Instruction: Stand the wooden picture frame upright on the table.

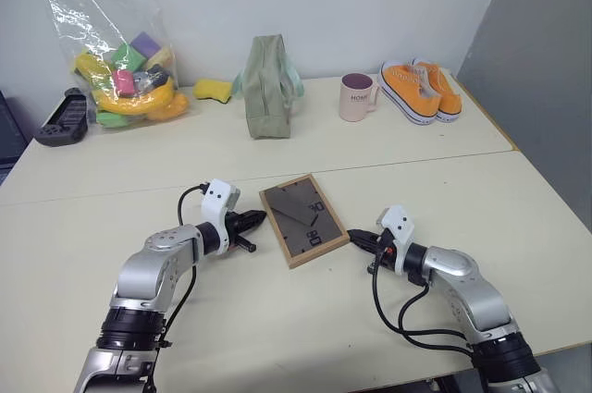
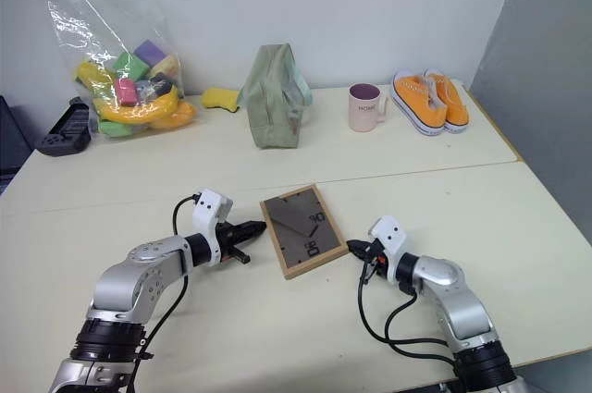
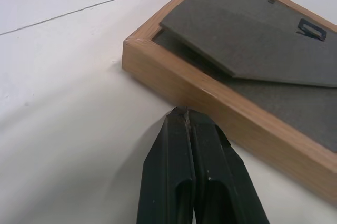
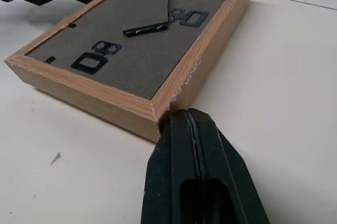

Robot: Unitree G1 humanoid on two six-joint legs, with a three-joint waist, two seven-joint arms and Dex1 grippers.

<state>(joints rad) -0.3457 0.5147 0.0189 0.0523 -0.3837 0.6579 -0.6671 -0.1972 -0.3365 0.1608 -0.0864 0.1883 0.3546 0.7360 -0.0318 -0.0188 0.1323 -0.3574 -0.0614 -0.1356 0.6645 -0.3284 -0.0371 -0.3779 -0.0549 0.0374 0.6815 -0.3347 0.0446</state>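
A: Any writing showing?

B: The pink mug [image 1: 356, 97] at the back of the table [image 1: 518, 217] is carrying lettering that looks like "HOME", though it is too small to be sure. Nothing else is readable.

A: How is the frame [image 1: 302, 219] lying?

B: It is lying flat, face down, in the middle of the near half of the table, just on the near side of the seam. Its dark back is facing up, with the easel stand [image 3: 247, 45] lifting a little off it. The long axis is running slantwise, from the near right corner toward the far left one.

A: And the pincers?

B: Both are sitting fully closed, fingers pressed together, gripping nothing. The left pincer [image 1: 255, 220] is pointing at the frame's left edge, its tip right by the wood; I cannot tell whether it is touching. The right pincer [image 1: 357, 238] is pointing at the frame's near right corner, its tip right up against it in the right wrist view.

A: Anything else on the table?

B: Orange shoes [image 1: 422, 90], a green bag [image 1: 268, 88] and a clear bag of toys [image 1: 125, 60] are sitting along the back.
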